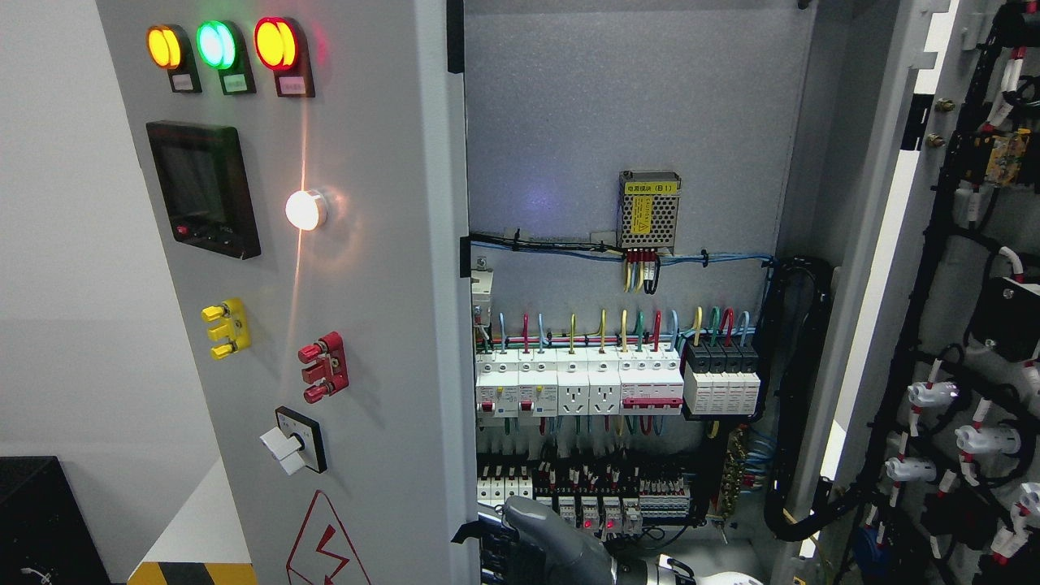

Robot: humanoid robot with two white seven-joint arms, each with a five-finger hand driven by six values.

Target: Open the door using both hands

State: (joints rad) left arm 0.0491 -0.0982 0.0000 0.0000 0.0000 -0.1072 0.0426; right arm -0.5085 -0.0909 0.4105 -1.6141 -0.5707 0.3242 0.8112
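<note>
Head view shows our grey robot hand [548, 532] at bottom centre, fingers' state we cannot tell, beside the grey metal left cabinet door [357, 325]; we should push its inner edge steadily outward, clear of the wiring

The left door [325, 325], grey with 4 lit lamps, a screen and switches, stands nearly closed. The right door [959, 325] is swung wide open, its wired inner face showing.
</note>
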